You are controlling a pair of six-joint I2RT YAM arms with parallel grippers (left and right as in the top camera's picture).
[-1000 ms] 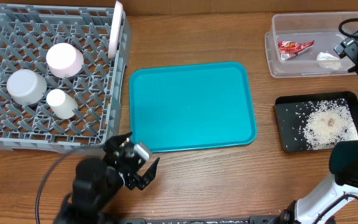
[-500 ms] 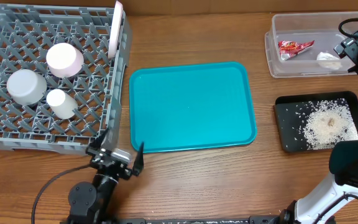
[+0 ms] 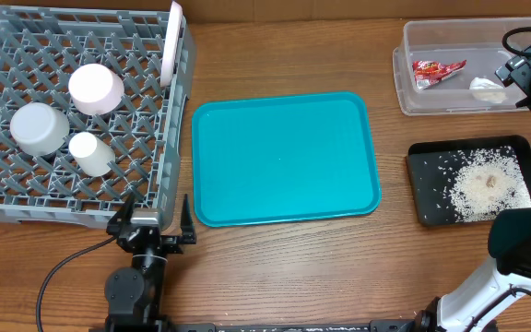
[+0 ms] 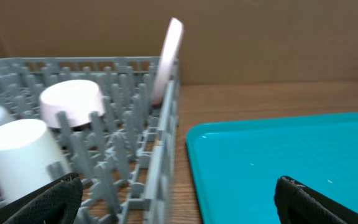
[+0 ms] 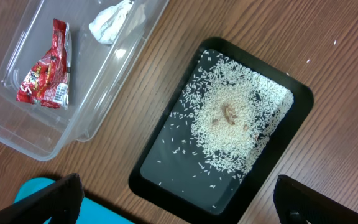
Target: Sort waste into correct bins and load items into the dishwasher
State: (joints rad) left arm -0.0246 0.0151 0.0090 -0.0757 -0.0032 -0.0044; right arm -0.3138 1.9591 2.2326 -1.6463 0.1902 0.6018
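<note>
A wooden table (image 3: 284,267) carries a grey rack (image 3: 63,205) far left and a teal tray (image 3: 284,157) in the centre. On the right, a clear bin (image 3: 404,83), seemingly plastic, sits far, with a black tray (image 3: 422,184) nearer.

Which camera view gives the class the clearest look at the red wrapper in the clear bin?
The right wrist view: the red wrapper lies large and unobstructed in the clear bin, its crumpled shape plain. The overhead view shows it small, near the frame's edge. The left wrist view does not show it.
</note>
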